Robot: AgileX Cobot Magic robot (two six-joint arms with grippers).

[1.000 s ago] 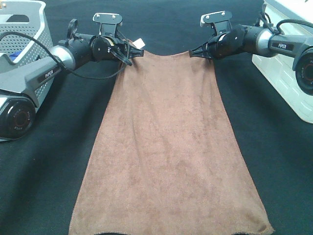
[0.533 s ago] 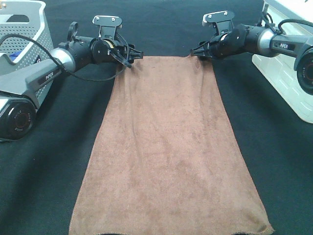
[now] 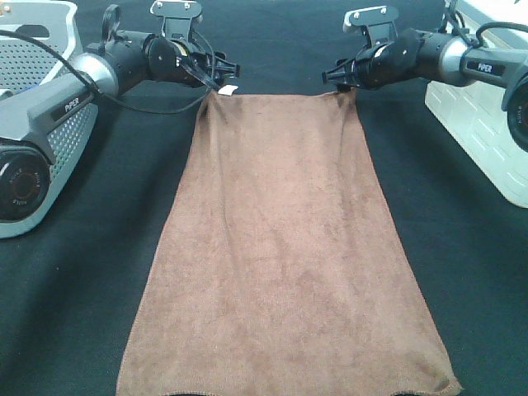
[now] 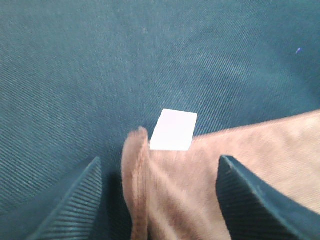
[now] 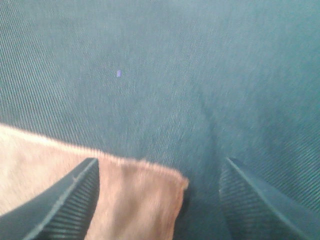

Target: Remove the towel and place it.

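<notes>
Towel [image 3: 285, 256] first: it's spread flat and lengthwise down the middle of the black bench [image 3: 82, 313], far edge up between the two arms, near edge running off the bottom of the high view. Pretty smooth, which I'd guess is the point of holding it by two corners.

Going left to right. Far left there's a grey perforated basket [image 3: 41, 58] sitting behind the left arm, well apart from the cloth. The left pincer [image 3: 221, 76] is parked right at the far-left corner, where the little white tag [image 3: 230, 89] pokes out. In the left wrist view the fingers [image 4: 70, 205] stand wide apart, with the tagged corner lying on the bench between them, slightly bunched at its edge. So it's open, straddling the corner, nothing clamped.

Over on the right, the right pincer [image 3: 337, 76] sits at the far-right corner. Right wrist view shows the same deal: fingers [image 5: 65, 200] spread wide, the corner of the cloth lying flat between them, one finger over the cloth and the other over bare bench. Not holding anything either. A white bin [image 3: 478, 124] sits at the right edge, clear of everything.

My read: with both corners loose and the cloth laid out flat, the placing part looks basically done.
</notes>
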